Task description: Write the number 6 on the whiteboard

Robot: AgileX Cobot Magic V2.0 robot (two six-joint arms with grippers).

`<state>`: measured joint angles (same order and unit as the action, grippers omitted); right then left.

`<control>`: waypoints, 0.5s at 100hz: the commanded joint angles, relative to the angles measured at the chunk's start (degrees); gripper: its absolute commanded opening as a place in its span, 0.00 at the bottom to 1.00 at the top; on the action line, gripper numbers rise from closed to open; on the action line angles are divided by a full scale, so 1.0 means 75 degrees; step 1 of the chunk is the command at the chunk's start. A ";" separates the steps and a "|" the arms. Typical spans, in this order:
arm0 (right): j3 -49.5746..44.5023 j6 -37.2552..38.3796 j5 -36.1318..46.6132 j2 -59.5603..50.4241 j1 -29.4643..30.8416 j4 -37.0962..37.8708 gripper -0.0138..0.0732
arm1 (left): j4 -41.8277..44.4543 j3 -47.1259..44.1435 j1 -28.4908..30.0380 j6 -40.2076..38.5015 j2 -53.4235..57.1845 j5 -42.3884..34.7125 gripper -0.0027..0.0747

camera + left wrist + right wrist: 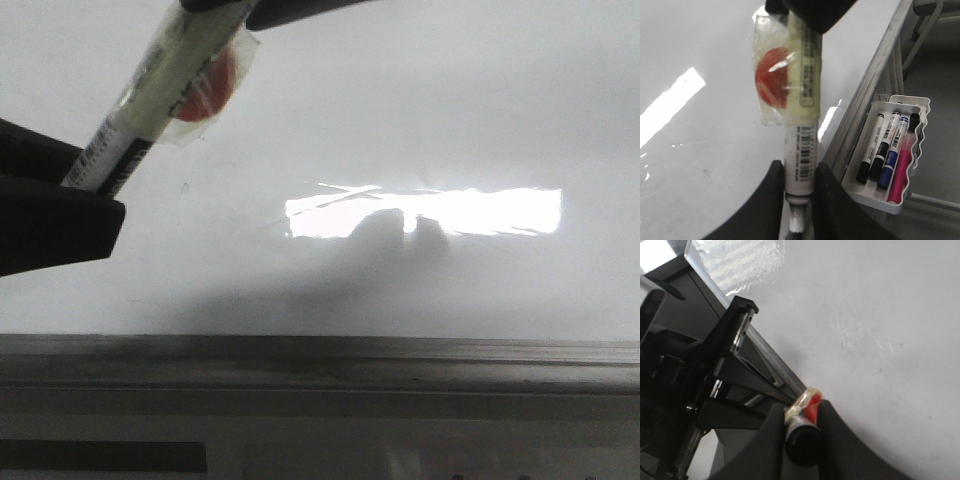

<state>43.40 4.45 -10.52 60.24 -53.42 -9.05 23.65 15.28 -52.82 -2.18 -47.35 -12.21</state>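
Left hand [799, 200] clamped on marker [802, 125]

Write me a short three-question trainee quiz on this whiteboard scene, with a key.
1. True or false: a 6 is already drawn on the whiteboard.
2. Which colour is missing among the pens in the tray? A black, B blue, C green, D pink.
3. Fill in: the disc taped to the marker is ___.

Key: 1 false; 2 C; 3 red.
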 commanded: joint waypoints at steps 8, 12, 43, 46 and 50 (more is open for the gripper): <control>0.0243 -0.0134 0.0352 -0.0080 0.0088 0.0250 0.08 | -0.0067 0.0236 -0.0075 -0.0036 0.0062 -0.0369 0.01; 0.0243 -0.0134 0.0319 -0.0080 0.0088 0.0250 0.08 | -0.0067 0.0236 -0.0075 -0.0036 0.0062 -0.0369 0.03; 0.0228 -0.0134 0.0109 -0.0080 0.0144 0.0250 0.08 | -0.0658 0.0670 -0.0045 -0.0036 0.0441 -0.0180 0.59; 0.0242 -0.0134 0.0066 -0.0080 0.0193 0.0250 0.08 | -0.0658 0.0763 -0.0012 -0.0036 0.0584 0.0073 0.58; 0.0307 -0.0134 -0.0063 -0.0080 0.0298 0.0250 0.08 | -0.0658 0.0914 0.0063 -0.0036 0.0820 0.0378 0.56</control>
<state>43.41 4.16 -13.33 60.40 -52.69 -8.01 20.32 18.34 -52.82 -1.97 -44.36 -9.35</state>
